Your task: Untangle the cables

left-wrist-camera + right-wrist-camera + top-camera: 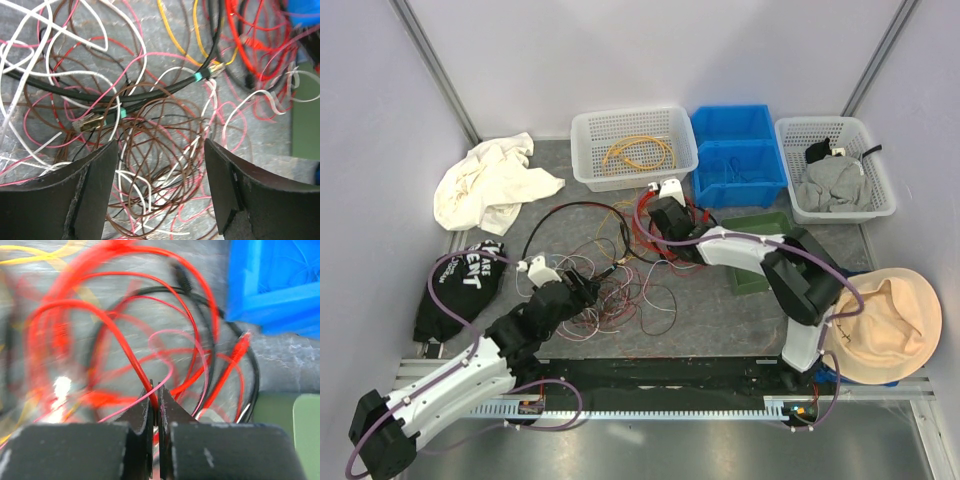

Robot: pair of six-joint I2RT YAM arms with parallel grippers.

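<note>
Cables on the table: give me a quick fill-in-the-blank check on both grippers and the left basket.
1. The right gripper is shut on a ____ cable.
2. The left gripper hangs ____ above the brown coil.
3. The left white basket holds a ____ wire bundle.
Missing words: red; open; yellow.
</note>
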